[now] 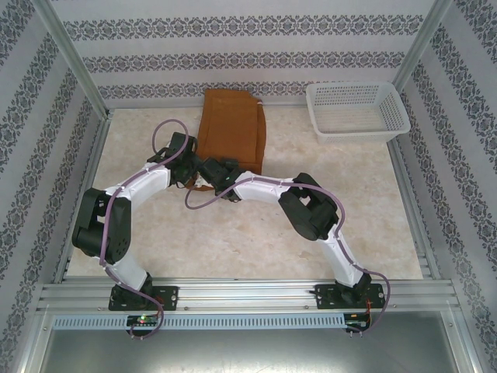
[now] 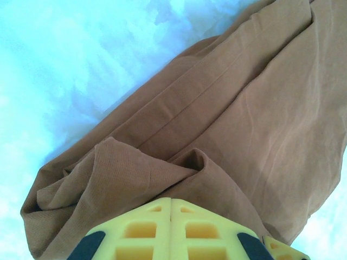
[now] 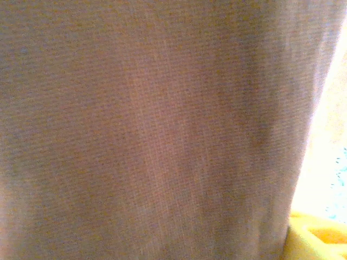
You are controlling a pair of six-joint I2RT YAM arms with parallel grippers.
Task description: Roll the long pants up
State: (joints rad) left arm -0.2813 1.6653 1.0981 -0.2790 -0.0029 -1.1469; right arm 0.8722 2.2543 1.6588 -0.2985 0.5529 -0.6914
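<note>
The long pants (image 1: 233, 124) are laid lengthwise beyond both grippers; their near hem is clamped by the left gripper (image 2: 171, 201) (the right gripper (image 1: 208, 167), beside it, cannot be judged).

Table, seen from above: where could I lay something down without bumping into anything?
Bare table lies between the arms and the near rail, in front of the basket, and left of the long pants. Crowded where both arms meet the pants' near end.

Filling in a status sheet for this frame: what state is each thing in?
long pants: folded flat, near end puckered.
basket: upright, empty.
left end effector: shut, pinching a pants fold.
right end effector: at the pants' near end; opening unclear.
</note>
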